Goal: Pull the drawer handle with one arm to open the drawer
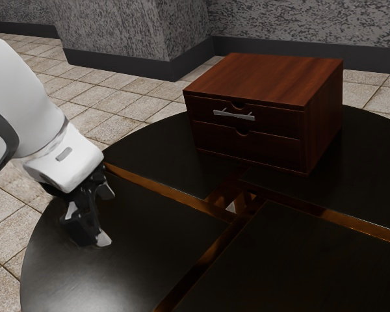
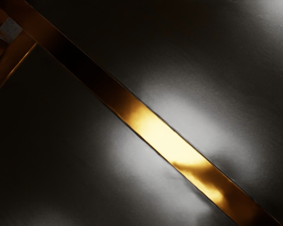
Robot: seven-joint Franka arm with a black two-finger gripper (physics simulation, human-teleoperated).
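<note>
Your white arm (image 1: pixel 26 110) enters from the exterior view's left, its rounded last link angled downward. The black gripper (image 1: pixel 91 237) points down and hovers just above the table (image 1: pixel 149 260), near the rim. It is dark against the dark tabletop, so you cannot tell how wide it is set. It holds nothing.

The table is round, black and glossy, crossed by strips of amber wood inlay (image 1: pixel 162 192). In the wrist view one inlay strip (image 2: pixel 165 136) runs diagonally under your hand and shines bright gold across the dull black tabletop (image 2: pixel 217 61).

The cabinet (image 1: pixel 273 78) is a boxy piece of polished reddish-brown wood. It stands on the far side of the table, well apart from the gripper, toward the exterior view's right. Its upper drawer (image 1: pixel 273 120) sits flush with the front and carries a slim silver bar handle (image 1: pixel 234 115). A second drawer (image 1: pixel 260 146) lies just below. Beige floor tiles (image 1: pixel 104 91) and speckled grey walls (image 1: pixel 117 26) surround the table.
</note>
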